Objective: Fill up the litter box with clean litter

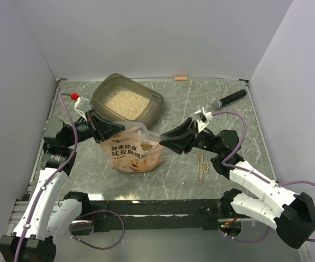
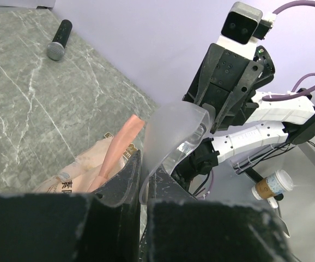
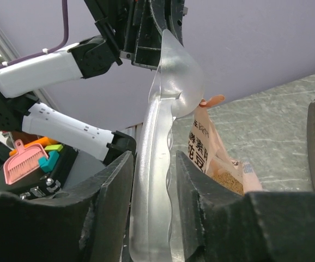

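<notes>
Clear scoop [image 1: 146, 131], one, mid-frame: left gripper [image 1: 119, 129] clamped on it, right gripper [image 1: 166, 140] straddling its handle, grip unclear. One litter pouch [image 1: 133, 154], one litter box [image 1: 96, 98], one black stick [image 1: 229, 98] upper right.

clean litter pouch [image 1: 130, 157] just in front of the litter box [image 1: 156, 103], two lines of dark Chinese characters on its front, upper looks like 酵素除臭, lower starts 纯豆腐猫, smaller print unreadable

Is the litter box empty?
No, the top view shows beige litter spread over the bottom of the litter box.
</notes>
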`<state>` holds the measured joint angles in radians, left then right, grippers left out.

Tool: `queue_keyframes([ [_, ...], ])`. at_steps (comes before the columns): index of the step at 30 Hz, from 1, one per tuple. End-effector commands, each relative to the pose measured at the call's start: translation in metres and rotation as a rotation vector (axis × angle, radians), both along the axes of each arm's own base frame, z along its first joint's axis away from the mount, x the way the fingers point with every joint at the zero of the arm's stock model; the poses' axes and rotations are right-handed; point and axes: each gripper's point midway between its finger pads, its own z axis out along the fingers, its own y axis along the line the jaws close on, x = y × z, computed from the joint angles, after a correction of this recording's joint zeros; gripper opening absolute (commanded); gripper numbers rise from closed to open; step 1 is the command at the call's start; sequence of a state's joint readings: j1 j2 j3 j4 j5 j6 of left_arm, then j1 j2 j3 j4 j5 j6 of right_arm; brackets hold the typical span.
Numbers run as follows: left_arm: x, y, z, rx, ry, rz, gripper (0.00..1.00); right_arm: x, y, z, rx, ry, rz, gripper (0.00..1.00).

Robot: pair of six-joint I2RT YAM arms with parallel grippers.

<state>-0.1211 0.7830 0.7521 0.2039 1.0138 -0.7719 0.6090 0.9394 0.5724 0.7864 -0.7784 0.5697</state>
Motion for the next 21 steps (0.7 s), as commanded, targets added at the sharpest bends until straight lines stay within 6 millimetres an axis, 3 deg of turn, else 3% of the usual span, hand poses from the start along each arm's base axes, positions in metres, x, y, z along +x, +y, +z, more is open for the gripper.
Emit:
queue_keyframes([
  [1,-0.002,0.002,0.009,-0.011,-0.053,0.010,0.01,-0.005,-0.001,0.029,0.070,-0.099,0.005,0.39],
  [3,-0.002,0.002,0.010,-0.014,-0.051,0.009,0.01,-0.004,-0.001,0.028,0.069,-0.095,0.002,0.15],
  [5,-0.003,0.002,0.009,-0.014,-0.049,0.006,0.01,-0.004,-0.001,0.028,0.069,-0.095,-0.005,0.00],
  [8,-0.001,0.002,0.009,-0.007,-0.052,0.017,0.01,-0.004,-0.001,0.026,0.061,-0.097,-0.007,0.00],
  [14,0.003,0.003,0.009,0.041,-0.080,0.013,0.34,-0.003,0.001,0.018,0.020,-0.065,-0.008,0.00],
  [15,0.003,0.003,0.009,0.053,-0.088,0.009,0.36,-0.003,-0.001,0.022,0.021,-0.067,-0.017,0.00],
  [16,0.002,0.003,0.010,0.071,-0.075,0.006,0.37,0.000,0.000,0.014,-0.016,-0.034,-0.023,0.00],
  [21,0.015,0.014,-0.001,0.207,-0.135,0.125,0.40,0.001,-0.010,0.033,-0.054,-0.039,-0.092,0.00],
])
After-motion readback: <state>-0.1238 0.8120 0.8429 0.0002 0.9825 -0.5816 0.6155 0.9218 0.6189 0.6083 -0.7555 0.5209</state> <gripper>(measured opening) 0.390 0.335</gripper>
